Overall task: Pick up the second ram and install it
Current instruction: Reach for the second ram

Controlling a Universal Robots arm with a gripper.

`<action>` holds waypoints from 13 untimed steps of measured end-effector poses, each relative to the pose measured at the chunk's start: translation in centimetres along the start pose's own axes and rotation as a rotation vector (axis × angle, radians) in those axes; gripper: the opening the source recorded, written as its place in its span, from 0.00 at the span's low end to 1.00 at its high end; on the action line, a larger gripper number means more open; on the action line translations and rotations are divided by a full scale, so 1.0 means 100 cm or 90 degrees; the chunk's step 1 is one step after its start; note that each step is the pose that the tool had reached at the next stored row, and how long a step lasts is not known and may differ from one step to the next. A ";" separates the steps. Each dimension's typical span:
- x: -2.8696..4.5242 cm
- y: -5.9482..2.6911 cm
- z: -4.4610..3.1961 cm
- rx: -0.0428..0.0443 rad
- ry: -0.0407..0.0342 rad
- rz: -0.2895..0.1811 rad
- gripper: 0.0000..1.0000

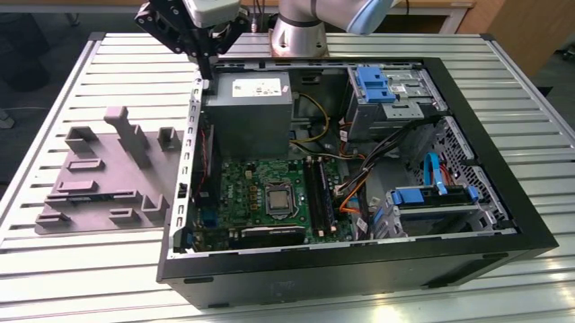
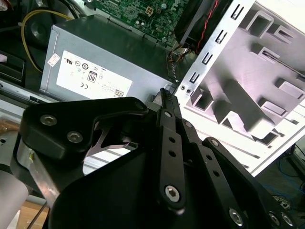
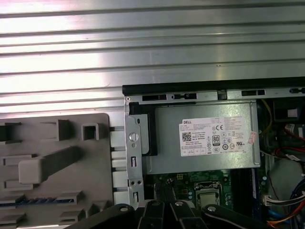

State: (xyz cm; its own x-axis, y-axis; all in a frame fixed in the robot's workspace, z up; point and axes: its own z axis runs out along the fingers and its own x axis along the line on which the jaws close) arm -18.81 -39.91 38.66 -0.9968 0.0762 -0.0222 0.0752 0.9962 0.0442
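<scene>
Remote inspection, single station. The gripper (image 1: 209,70) hangs above the far corner of the open computer case (image 1: 359,268), on the exterior view's left, over the case wall beside the power supply (image 1: 247,111). In the second wrist view its fingers (image 2: 167,124) are drawn together to a narrow point over that wall, and I see nothing held between them. The second ram (image 3: 29,201) appears in the first wrist view as a thin dark blue strip standing on edge in a groove of the grey fixture plate (image 3: 95,143), on the side of the raised grey bar (image 3: 47,164) away from the bare table. It is well apart from the gripper and outside the case. I cannot pick it out with confidence in the exterior view. The fixture plate sits on the slatted metal table (image 1: 81,282), just beside the case on the exterior view's left. Inside the case, the green motherboard (image 1: 242,188) lies below the power supply, with the processor socket (image 1: 279,200) near its middle. The black memory slots (image 1: 316,192) run alongside the socket on the exterior view's right. I cannot tell whether any slot is occupied.
</scene>
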 end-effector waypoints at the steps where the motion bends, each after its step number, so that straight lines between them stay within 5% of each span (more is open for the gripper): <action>1: 0.0004 0.0000 0.0000 0.0000 0.0000 0.000 0.11; 13: 0.0057 -0.0005 0.0001 0.0000 0.0000 0.000 0.11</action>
State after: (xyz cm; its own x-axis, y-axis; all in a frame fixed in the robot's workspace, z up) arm -19.38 -39.92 38.63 -0.9968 0.0762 -0.0222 0.0752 0.9962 0.0442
